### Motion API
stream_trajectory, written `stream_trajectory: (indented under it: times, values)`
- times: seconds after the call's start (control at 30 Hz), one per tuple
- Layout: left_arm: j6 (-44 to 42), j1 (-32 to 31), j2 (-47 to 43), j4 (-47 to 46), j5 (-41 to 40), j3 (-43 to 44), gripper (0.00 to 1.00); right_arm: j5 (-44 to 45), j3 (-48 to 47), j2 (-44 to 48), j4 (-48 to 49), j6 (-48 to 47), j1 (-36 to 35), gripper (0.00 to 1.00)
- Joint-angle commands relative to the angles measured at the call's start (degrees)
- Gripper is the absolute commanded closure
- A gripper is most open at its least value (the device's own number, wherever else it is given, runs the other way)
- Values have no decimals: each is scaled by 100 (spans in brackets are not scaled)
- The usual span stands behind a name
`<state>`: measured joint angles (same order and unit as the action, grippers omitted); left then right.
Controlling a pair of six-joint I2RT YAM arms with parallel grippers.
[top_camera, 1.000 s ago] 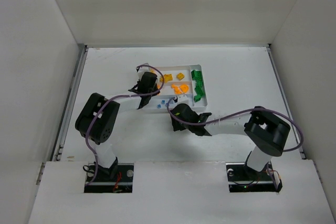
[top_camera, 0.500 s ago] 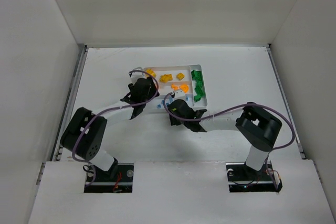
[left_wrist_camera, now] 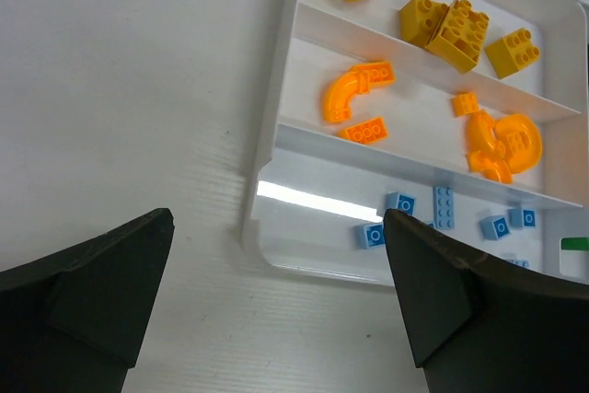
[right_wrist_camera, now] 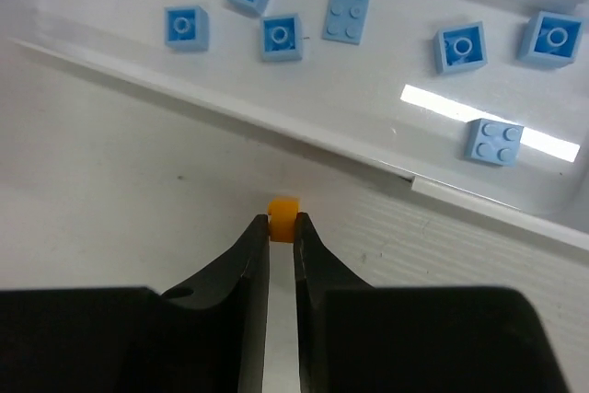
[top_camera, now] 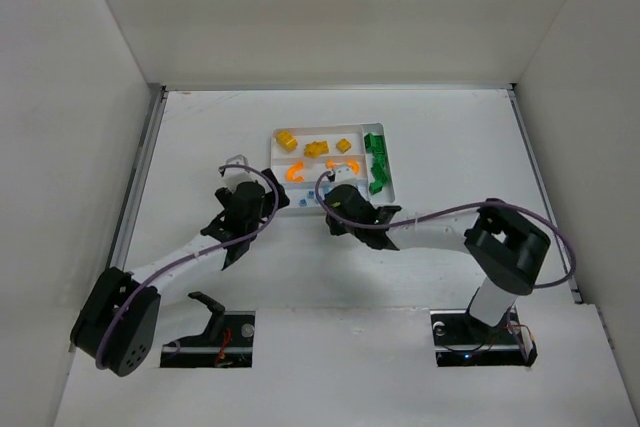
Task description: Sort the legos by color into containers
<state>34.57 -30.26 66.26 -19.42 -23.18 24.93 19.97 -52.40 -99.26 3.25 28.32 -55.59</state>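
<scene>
Orange small plastic brick (right_wrist_camera: 283, 205) clamped between tips of right claw (right_wrist_camera: 282, 223), at white worktop (right_wrist_camera: 110, 190), just outside near wall of white plastic tray (right_wrist_camera: 276, 128). Orange compartment (left_wrist_camera: 414, 121) lies straight ahead, beyond pale-blue bricks (right_wrist_camera: 351, 2); right arm nearer. Left claw (left_wrist_camera: 276, 227) wide apart, empty.

Bright, even overhead light, soft shadows, white glare streaks across the tray (left_wrist_camera: 405, 80) floor
</scene>
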Motion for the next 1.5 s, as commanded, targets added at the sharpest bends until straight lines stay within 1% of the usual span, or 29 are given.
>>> stream_trajectory:
  times: [0.0,0.07,0.13,0.23,0.4,0.47,0.53,0.6,0.67,0.73,0.83,0.93,1.07,1.2,1.27,1.33,1.47]
  values:
    - [50,42,-350,122,-274,-137,0,-229,-112,697,53,-1,35,89]
    - [103,51,-447,219,-397,-190,0,-352,-322,794,88,-168,324,89]
    - [138,42,-491,246,-494,-243,0,-467,-629,646,97,-274,605,89]
    - [226,42,-579,316,-521,-339,0,-643,-1279,120,97,-476,957,89]
    - [358,78,-737,386,-451,-524,0,-845,-2378,-900,36,-512,1257,86]
    - [410,78,-790,386,-416,-594,0,-889,-2712,-1182,-78,-468,1275,80]
    - [411,104,-860,395,-380,-638,0,-872,-2898,-1323,-96,-459,1257,69]
    - [419,156,-930,421,-337,-699,0,-845,-2977,-1341,-149,-476,1248,64]
    - [428,235,-948,421,-310,-735,0,-775,-2899,-1167,-184,-485,1248,59]
    - [402,332,-922,439,-258,-735,0,-714,-2636,-851,-114,-459,1248,54]
    - [446,482,-825,536,-178,-691,0,-565,-2153,-306,-79,-450,1275,53]
    - [463,578,-834,641,-161,-638,0,-179,-1250,449,210,-450,1292,52]
    - [542,631,-974,676,-239,-700,0,462,130,1538,510,-397,1441,44]
    - [665,737,-887,913,-257,-603,0,1078,1300,2471,861,-186,1731,33]
    - [727,763,-773,992,-257,-542,0,1359,1766,2902,1019,-90,1863,27]
    - [727,781,-729,1159,-257,-454,0,1693,2206,3280,1186,103,1942,23]
    - [788,886,-886,1388,-363,-427,0,2125,2682,3633,1284,349,2031,18]
